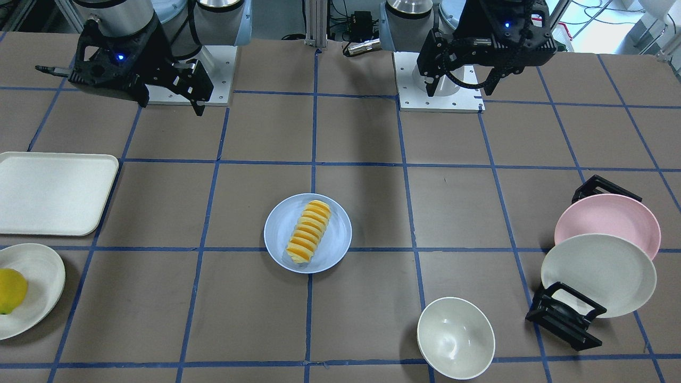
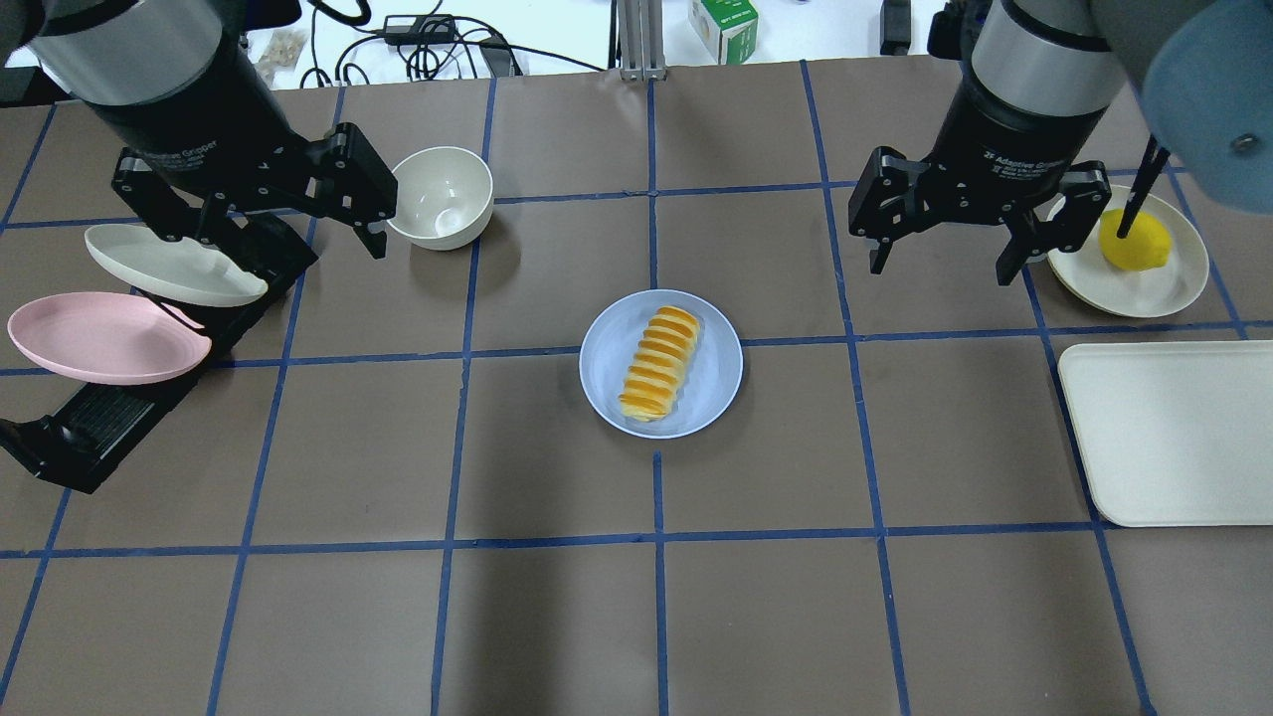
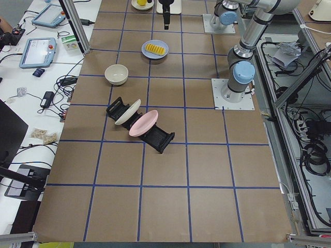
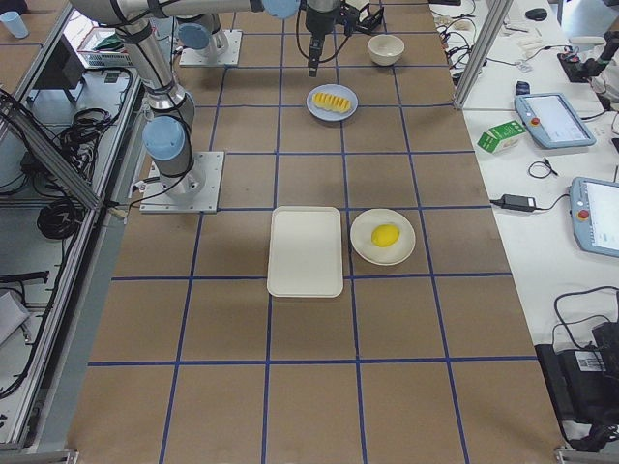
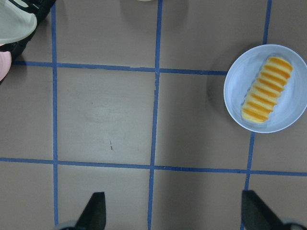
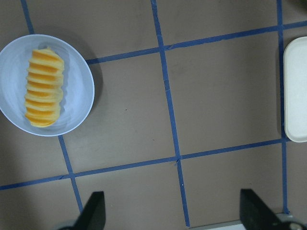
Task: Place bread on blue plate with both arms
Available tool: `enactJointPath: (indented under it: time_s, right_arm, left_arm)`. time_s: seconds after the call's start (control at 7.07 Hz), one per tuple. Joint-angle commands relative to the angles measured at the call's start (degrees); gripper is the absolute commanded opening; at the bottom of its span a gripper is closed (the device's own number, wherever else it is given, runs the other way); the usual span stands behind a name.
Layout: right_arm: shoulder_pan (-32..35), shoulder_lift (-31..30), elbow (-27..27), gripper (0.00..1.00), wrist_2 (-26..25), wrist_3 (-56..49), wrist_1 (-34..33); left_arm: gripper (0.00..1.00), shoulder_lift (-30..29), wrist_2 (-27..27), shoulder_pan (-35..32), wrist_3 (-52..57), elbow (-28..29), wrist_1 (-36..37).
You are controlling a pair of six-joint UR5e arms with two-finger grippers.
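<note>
The bread (image 1: 309,231), a ridged loaf with yellow and orange stripes, lies on the blue plate (image 1: 338,234) at the table's middle. Both also show in the overhead view, bread (image 2: 659,364) on plate (image 2: 718,368), and in the left wrist view, bread (image 5: 266,96) on plate (image 5: 240,81). My left gripper (image 2: 254,214) is open and empty, raised above the table, well left of the plate. My right gripper (image 2: 940,268) is open and empty, raised to the right of the plate. Neither touches the bread. The right wrist view shows the bread (image 6: 44,87) at its upper left.
A white bowl (image 2: 440,197) stands beside my left gripper. A black rack (image 2: 99,418) holds a cream-white plate (image 2: 174,264) and a pink plate (image 2: 99,336) at the left. A lemon (image 2: 1134,241) sits on a cream plate (image 2: 1154,288) at the right, next to a cream tray (image 2: 1174,433).
</note>
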Motion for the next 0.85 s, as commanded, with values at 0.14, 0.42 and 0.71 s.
enactJointPath:
  time_s: [0.14, 0.42, 0.71]
  right_arm:
    - [-0.9, -0.1, 0.8, 1.00, -0.3, -0.9, -0.4]
    - [-1.6, -0.1, 0.8, 1.00, -0.3, -3.4, -0.4]
    - [-1.8, -0.4, 0.8, 1.00, -0.2, -3.6, 0.0]
  left_arm:
    - [1.00, 0.1, 0.0, 0.0, 0.0, 0.1, 0.0]
    - [1.00, 0.3, 0.1, 0.2, 0.1, 0.3, 0.0]
    - [1.00, 0.5, 0.4, 0.2, 0.0, 1.1, 0.0]
